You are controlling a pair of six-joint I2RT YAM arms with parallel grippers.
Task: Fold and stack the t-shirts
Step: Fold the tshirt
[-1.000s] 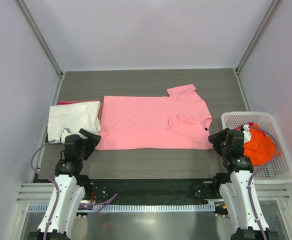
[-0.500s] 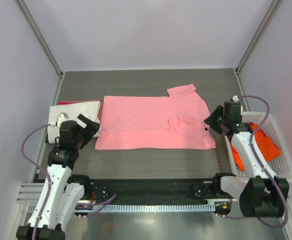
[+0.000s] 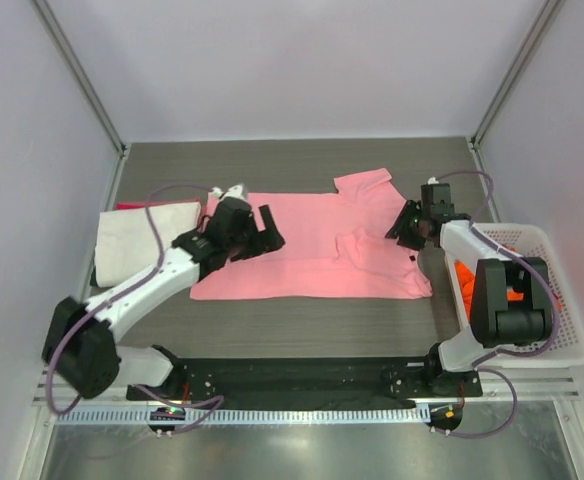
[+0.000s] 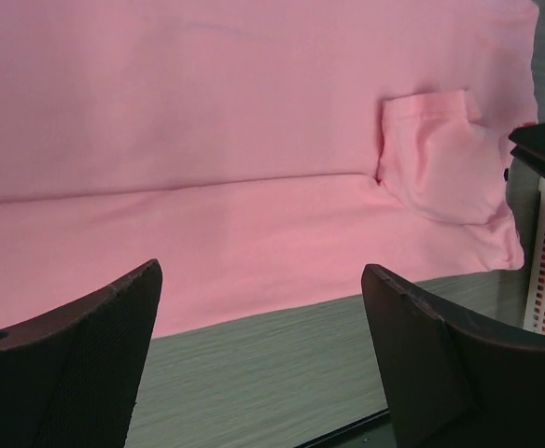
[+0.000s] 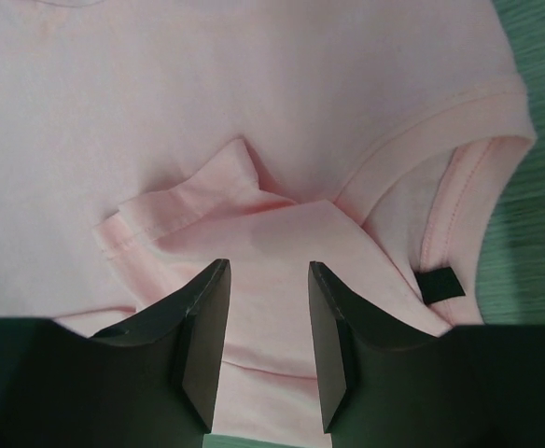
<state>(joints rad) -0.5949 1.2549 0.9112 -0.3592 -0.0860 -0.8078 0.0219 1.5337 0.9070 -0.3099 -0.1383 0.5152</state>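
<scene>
Two of your four shirts barely showed — the red shirt (image 3: 132, 206) under the folded cream shirt (image 3: 147, 240), the orange shirt (image 3: 462, 285) in the basket (image 3: 562, 330) behind the right arm (image 3: 497, 300). The pink shirt (image 3: 312, 245) lay flat mid-table; over it the left gripper (image 4: 261, 275) gaped empty, the right gripper (image 5: 268, 271) half-parted, empty.

A dark grey, wood-grained surface (image 3: 292, 158) sits inside a plain enclosure. A pale back wall (image 3: 292, 70), left wall (image 3: 22, 200) and right wall (image 3: 577, 140) close it in, with metal posts (image 3: 77, 75) rising at the far corners. The light is soft and even.
</scene>
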